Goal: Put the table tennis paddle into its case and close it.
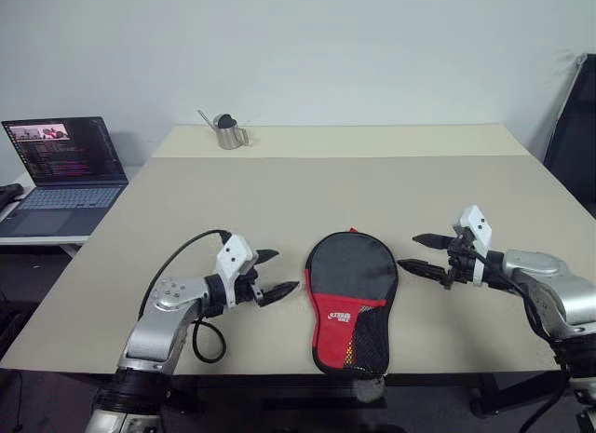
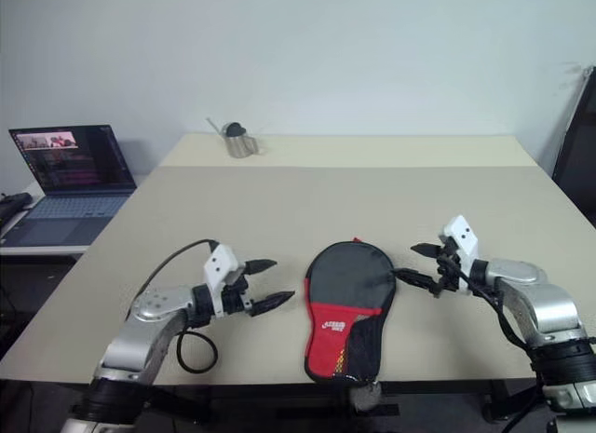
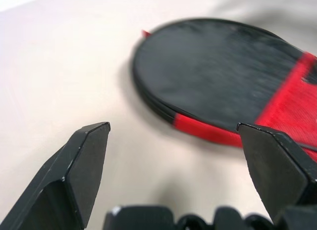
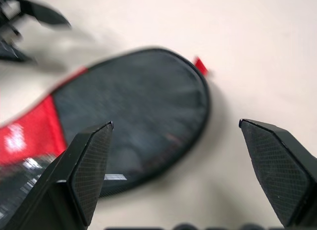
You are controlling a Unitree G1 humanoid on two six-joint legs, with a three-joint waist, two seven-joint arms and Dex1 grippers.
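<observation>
The case lies flat on the beige table near its front edge. Its rounded dark grey part points away from me; its red part with the mesh pocket and white logo reaches the edge. The table tennis paddle is hidden or out of view. My left gripper hovers open just left of the case, pointing at it. My right gripper hovers open just right of it, pointing inward. Neither touches the case. The left wrist view shows the case beyond empty fingers, as does the right wrist view.
A metal cup with a spout stands at the table's far left. An open laptop sits on a lower side table to the left. A dark chair back stands at the right edge.
</observation>
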